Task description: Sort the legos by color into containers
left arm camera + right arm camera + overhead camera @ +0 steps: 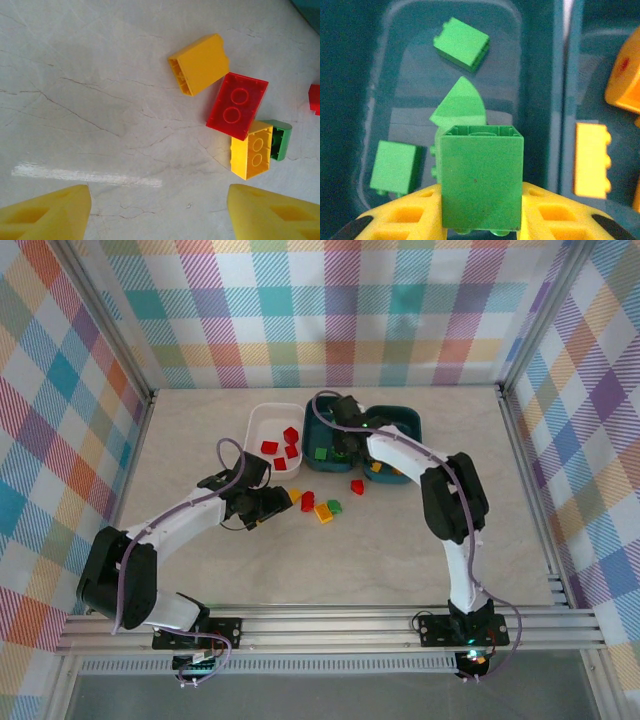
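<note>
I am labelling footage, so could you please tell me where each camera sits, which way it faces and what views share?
Top external: above, behind the bases, looking down at the table; both arms show.
Left wrist: on the left gripper, facing down at loose legos; open fingers show.
Right wrist: on the right gripper, facing into a teal tub; fingers hold a green brick.
Shared: the red brick, in top external and left wrist.

A pale beige table [200,570] has faint dark veins like marble. Cloth walls [330,310] in a pastel check of pink, teal, orange and purple enclose it on three sides, held by silver metal posts [112,332]. A silver metal rail [330,625] runs along the near edge. Seen close up, a chalky white streak [85,175] crosses the tabletop.
</note>
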Motion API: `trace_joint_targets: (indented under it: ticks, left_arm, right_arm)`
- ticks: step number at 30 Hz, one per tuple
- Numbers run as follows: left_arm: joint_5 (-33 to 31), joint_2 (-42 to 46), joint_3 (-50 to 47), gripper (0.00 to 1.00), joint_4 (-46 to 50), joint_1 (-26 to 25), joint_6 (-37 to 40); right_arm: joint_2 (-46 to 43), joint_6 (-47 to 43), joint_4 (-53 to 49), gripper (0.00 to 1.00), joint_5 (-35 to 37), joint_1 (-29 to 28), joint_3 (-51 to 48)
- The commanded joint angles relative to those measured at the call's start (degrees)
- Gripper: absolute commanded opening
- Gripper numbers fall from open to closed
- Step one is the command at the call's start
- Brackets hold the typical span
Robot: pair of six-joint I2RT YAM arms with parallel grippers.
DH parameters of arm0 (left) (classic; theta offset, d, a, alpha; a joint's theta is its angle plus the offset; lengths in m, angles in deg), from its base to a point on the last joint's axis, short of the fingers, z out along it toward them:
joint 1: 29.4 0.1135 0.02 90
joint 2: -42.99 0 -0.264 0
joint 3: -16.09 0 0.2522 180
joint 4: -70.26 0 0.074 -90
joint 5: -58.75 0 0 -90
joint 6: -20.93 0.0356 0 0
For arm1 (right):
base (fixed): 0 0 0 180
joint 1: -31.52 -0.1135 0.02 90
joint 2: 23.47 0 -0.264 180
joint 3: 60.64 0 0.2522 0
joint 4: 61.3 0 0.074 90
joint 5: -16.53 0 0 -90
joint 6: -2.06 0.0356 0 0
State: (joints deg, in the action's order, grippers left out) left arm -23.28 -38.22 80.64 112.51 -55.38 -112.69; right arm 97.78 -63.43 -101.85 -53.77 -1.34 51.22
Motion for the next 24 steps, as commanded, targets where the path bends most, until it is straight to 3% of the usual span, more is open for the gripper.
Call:
trace_joint_targets:
  ticks: [1, 10, 14, 18, 24]
  left_arm:
    - [-0.7, 1.0, 0.6, 0.72, 1.7, 0.8, 1.2]
    - [-0.4, 0.0, 1.1, 0.72, 1.5, 0.8, 1.0]
    - [-0.4, 0.2, 0.9, 0.72, 1.5, 0.8, 0.9]
    - [-0.7, 0.5, 0.4, 0.73, 1.4, 0.8, 1.0]
    - [-0.7, 0.2, -0.4, 0.72, -0.1, 0.8, 0.6]
  right_arm:
    - [2.1, -2.2, -1.3, 0.34, -0.6, -0.1, 4.0]
    - [7.2, -3.7, -4.0, 0.40, -4.4, -0.1, 10.6]
    - [6.3, -4.0, -4.9, 0.58, -4.4, -0.1, 10.7]
    - [0.0, -3.7, -2.3, 0.63, -3.3, -0.2, 5.4]
    - [-13.0, -2.9, 3.2, 0.57, -3.3, -3.2, -10.9]
